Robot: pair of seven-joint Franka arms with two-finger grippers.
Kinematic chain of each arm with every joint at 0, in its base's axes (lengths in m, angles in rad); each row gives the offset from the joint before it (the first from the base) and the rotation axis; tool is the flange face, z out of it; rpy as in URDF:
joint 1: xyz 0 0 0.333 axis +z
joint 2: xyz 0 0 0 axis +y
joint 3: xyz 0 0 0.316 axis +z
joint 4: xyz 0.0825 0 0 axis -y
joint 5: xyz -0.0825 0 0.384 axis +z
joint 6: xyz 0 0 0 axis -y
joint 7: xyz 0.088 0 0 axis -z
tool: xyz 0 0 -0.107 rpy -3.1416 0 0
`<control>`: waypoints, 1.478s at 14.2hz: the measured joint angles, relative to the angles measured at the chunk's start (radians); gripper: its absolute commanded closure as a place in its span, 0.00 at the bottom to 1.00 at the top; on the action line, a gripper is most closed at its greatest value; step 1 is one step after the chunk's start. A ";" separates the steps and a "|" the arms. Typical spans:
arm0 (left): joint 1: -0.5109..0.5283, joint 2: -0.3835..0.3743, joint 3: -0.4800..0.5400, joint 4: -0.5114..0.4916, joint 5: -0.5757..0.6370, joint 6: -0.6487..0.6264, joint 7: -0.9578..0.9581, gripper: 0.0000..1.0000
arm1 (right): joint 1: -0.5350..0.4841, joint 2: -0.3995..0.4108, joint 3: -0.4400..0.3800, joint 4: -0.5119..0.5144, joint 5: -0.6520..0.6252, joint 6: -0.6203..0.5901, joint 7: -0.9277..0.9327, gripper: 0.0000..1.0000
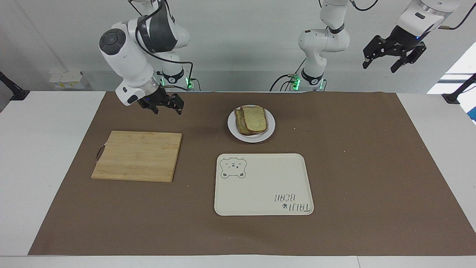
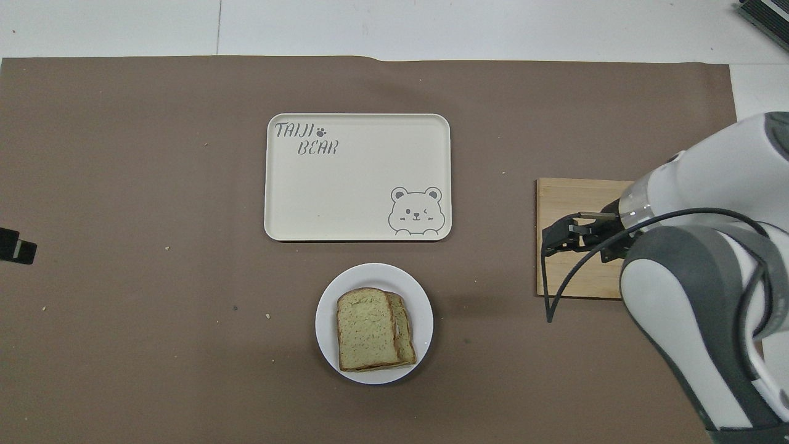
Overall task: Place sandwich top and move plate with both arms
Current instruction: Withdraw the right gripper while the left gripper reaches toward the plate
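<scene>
Both claws, right (image 1: 165,105) and left (image 1: 390,56), gape empty, well apart from the plate's (image 1: 269,128) unobstructed rim.

Matt brown paper sheet (image 1: 357,156) lower centre; pale grained wood board (image 1: 137,155) at left; smooth glossy white plate (image 1: 269,126) centre; satin cream plastic-looking tray (image 1: 260,193) below; arms' (image 1: 126,63) shells shiny white.

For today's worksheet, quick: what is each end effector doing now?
Left end effector: open, empty, raised off the table's end.
Right end effector: open, empty, over the mat.
</scene>
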 measured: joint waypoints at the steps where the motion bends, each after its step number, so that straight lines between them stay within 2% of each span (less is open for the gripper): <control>1: 0.000 -0.015 0.000 -0.030 -0.017 0.022 0.000 0.00 | -0.019 -0.010 -0.001 0.000 0.000 -0.008 0.000 0.00; 7: -0.034 -0.121 -0.005 -0.327 -0.113 0.245 0.002 0.00 | -0.109 -0.033 -0.002 0.007 0.000 -0.080 0.000 0.00; 11: -0.103 -0.129 -0.009 -0.512 -0.177 0.392 0.000 0.00 | -0.140 -0.033 -0.002 0.019 -0.007 -0.079 0.000 0.00; 16: -0.170 -0.142 -0.011 -0.748 -0.289 0.626 0.016 0.00 | -0.153 -0.034 -0.002 0.110 -0.095 -0.077 0.000 0.00; 21: -0.311 -0.180 -0.013 -1.021 -0.424 0.988 0.022 0.00 | -0.157 -0.033 -0.002 0.157 -0.165 -0.076 -0.085 0.00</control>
